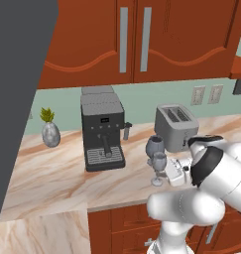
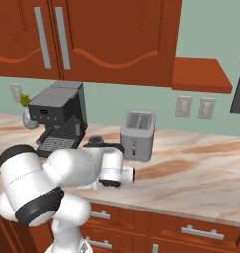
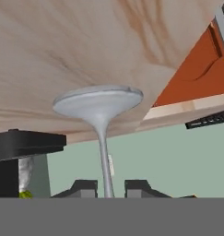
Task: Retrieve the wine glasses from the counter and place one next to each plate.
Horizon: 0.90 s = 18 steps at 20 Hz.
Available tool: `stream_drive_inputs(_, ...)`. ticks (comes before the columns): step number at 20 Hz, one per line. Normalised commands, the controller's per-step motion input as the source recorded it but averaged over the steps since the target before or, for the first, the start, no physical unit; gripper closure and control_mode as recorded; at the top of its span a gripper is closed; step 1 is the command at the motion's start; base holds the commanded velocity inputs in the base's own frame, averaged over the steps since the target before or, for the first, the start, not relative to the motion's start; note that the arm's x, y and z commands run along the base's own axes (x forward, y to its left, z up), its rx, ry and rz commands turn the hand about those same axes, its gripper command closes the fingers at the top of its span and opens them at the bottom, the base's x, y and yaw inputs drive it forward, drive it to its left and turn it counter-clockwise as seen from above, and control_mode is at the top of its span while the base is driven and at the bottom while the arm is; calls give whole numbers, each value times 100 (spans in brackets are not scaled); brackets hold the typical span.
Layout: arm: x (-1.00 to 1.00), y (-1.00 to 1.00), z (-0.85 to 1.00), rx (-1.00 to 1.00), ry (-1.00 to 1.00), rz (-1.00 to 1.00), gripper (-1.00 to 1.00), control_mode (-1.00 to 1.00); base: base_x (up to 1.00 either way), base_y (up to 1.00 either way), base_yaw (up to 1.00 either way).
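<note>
On the counter, the hand straddles the near wine glass stem, fingers spread; no writing is legible.

Near wine glass bowl cut off at hand view's bottom, gripper jaws visible either side of stem

Red-brown upper cabinets, pale green wall, wall outlets.

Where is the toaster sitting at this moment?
The toaster stands on the counter near the back wall, right of the coffee machine in the left base view, just behind the two wine glasses.
</note>
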Motion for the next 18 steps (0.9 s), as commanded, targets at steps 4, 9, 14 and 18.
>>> stream_drive_inputs(4, -10, -24, 97, 8, -7, -3, 100, -100, 0, 0, 0)
stream_drive_inputs(9, -36, -35, 100, 9, -8, -8, 100, -100, 0, 0, 0)
stream_drive_inputs(14, -77, -3, 97, 0, -8, -19, 100, -100, 0, 0, 0)
stream_drive_inputs(18, -59, -12, 100, 0, 2, -25, 100, -100, 0, 0, 0)
